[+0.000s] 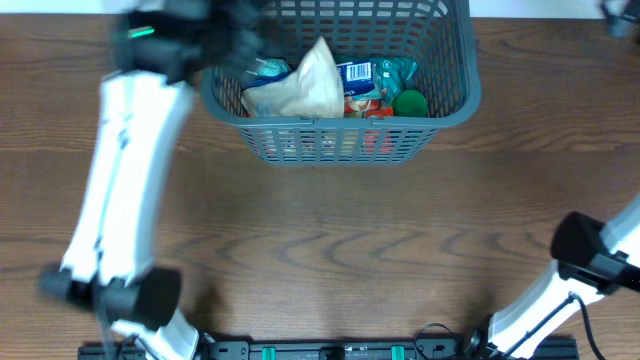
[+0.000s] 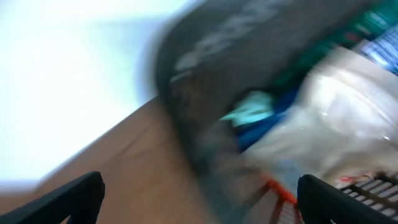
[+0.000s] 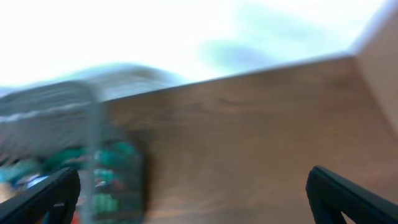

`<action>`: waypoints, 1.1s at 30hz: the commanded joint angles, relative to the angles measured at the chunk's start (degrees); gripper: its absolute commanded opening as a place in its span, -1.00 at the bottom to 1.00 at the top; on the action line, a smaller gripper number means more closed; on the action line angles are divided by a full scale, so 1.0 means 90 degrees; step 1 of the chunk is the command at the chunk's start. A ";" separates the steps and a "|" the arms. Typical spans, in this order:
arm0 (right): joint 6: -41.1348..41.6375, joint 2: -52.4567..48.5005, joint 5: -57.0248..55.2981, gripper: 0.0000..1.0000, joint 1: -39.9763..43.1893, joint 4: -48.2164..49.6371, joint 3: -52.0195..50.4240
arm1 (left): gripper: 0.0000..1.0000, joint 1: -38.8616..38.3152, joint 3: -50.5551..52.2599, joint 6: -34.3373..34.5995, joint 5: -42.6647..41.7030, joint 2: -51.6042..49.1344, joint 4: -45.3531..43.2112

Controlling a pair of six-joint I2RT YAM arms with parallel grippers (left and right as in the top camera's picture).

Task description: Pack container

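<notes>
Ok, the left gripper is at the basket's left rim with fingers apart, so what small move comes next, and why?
Probably lift the left gripper up and back off the container rim. Its fingers stand wide apart with nothing between them, and the cream bag and other packets already lie inside, so a release looks done. Its wrist view is blurred, so go gently.

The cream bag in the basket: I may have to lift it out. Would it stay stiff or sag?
Probably sags: the cream bag looks creased and peaked, like soft film. Likely light for its size, since it sits puffed atop other packets in the basket. Its glossy skin may be slippery.
</notes>
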State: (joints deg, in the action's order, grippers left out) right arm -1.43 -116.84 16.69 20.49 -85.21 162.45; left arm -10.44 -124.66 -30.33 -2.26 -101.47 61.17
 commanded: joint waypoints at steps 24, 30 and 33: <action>0.0996 0.1462 -0.2426 0.99 -0.3303 -0.1345 -0.0610 | 0.97 0.0935 0.6113 0.2057 0.0141 0.5124 -0.0617; 0.1712 0.2426 -0.3694 0.98 -0.4340 -0.1328 -0.2424 | 0.97 0.0913 0.7531 0.2242 0.0138 0.6676 -0.1212; 0.2016 0.2997 -0.4255 0.98 -0.4898 -0.1107 -0.3468 | 0.97 0.0913 0.7888 0.2261 0.0141 0.7274 -0.1341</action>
State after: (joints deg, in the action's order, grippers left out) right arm 11.88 -93.27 -13.39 -19.73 -96.09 137.69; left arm -2.04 -55.77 -11.42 -1.08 -39.99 50.06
